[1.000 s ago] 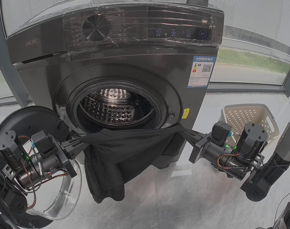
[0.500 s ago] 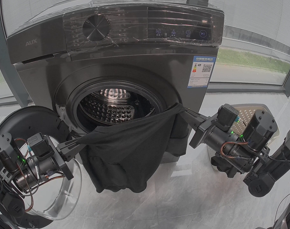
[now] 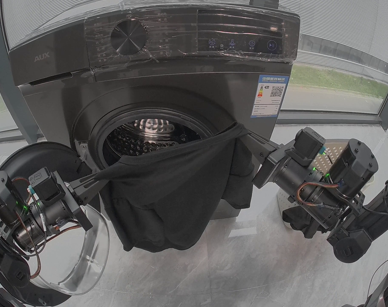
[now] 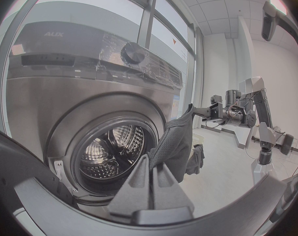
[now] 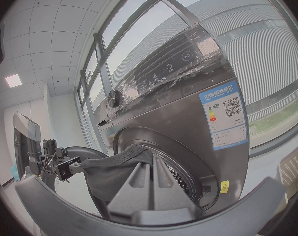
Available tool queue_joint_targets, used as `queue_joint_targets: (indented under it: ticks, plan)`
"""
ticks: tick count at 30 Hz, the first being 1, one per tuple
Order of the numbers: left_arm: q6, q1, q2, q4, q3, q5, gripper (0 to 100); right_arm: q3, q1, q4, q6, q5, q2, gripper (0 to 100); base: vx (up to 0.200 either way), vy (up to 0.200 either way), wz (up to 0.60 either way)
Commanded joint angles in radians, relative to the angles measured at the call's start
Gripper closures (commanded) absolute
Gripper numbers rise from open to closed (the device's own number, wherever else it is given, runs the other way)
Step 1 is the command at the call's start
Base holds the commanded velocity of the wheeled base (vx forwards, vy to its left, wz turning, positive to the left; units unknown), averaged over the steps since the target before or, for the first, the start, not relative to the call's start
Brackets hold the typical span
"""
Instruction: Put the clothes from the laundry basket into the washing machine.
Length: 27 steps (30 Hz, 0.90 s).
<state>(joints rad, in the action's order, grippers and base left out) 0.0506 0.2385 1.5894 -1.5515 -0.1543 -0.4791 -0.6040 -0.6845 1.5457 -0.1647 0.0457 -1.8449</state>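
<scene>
Washing machine (image 3: 160, 77): grey front-loader with film over its control panel. Its round opening faces the room, the lower half screened by hanging cloth, with only the upper part of the perforated steel drum (image 3: 153, 135) visible. Door (image 3: 19, 160): swung wide to the machine's left, its glass bowl partly behind the left arm and its lower edge cut off. Garment (image 3: 172, 192): one black piece of clothing of matte, finely textured fabric, stretched by two corners across the front of the opening. The top edge slopes up toward the right and the body sags in loose folds clear of the floor, outside the drum. Its type is not determinable. Laundry basket (image 3: 333, 151): white and perforated, on the floor to the machine's right, mostly hidden behind the right arm, contents unseen. A dark lump (image 3: 297, 218) under that arm is unidentifiable. Left gripper (image 3: 101, 180): fingers pinched together on the garment's lower corner. Right gripper (image 3: 244, 136): fingers pinched together on the higher corner, beside the opening's right rim.
</scene>
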Motion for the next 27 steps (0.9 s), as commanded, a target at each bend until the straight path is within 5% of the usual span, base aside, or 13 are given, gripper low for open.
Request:
queue_joint_targets:
  ticks: [1, 27]
  plan:
    - [-0.003, -0.007, -0.022, 0.001, -0.011, 0.002, 100, -0.013, 0.000, 0.001, 0.001, -0.007, 0.003, 100, 0.000, 0.000, 0.00]
    - [-0.011, -0.016, -0.037, 0.001, -0.051, 0.005, 100, 0.047, -0.007, -0.003, 0.001, -0.029, 0.015, 100, 0.000, 0.000, 0.00]
